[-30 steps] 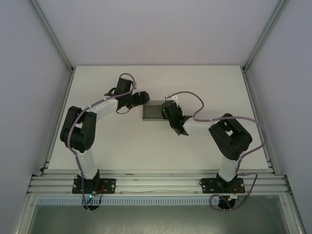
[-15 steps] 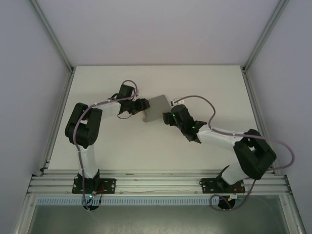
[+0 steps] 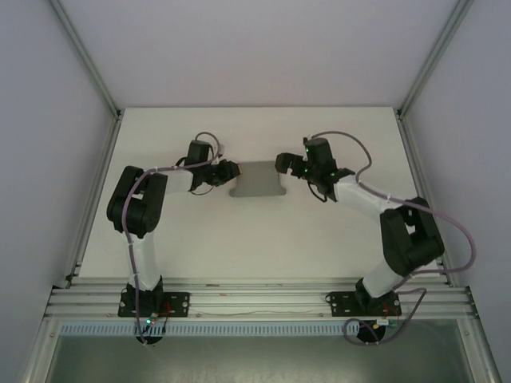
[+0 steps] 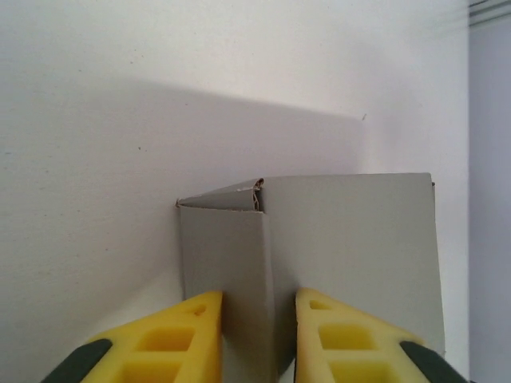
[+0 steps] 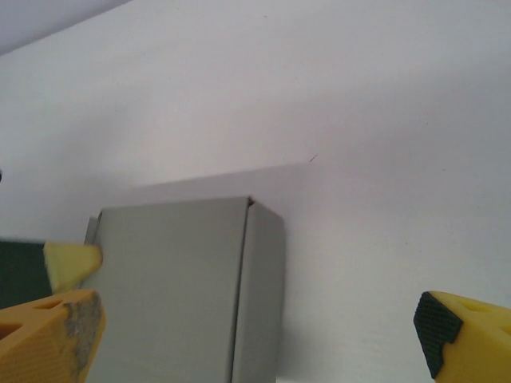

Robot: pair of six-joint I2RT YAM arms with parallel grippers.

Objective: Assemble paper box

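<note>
Arms [image 3: 148, 199] cover both ends of the grey paper box [image 3: 259, 180] from above, where it lies on the white bench [image 3: 200, 239] between them. The left tool [image 4: 257, 307] is clenched on the box's narrow end, yellow fingers [image 4: 172, 339] pressed to either side; the box's near part is cut off by the frame. The right tool [image 5: 257, 309] is released, jaws wide, the box lying ahead of them, off to one side.
</note>
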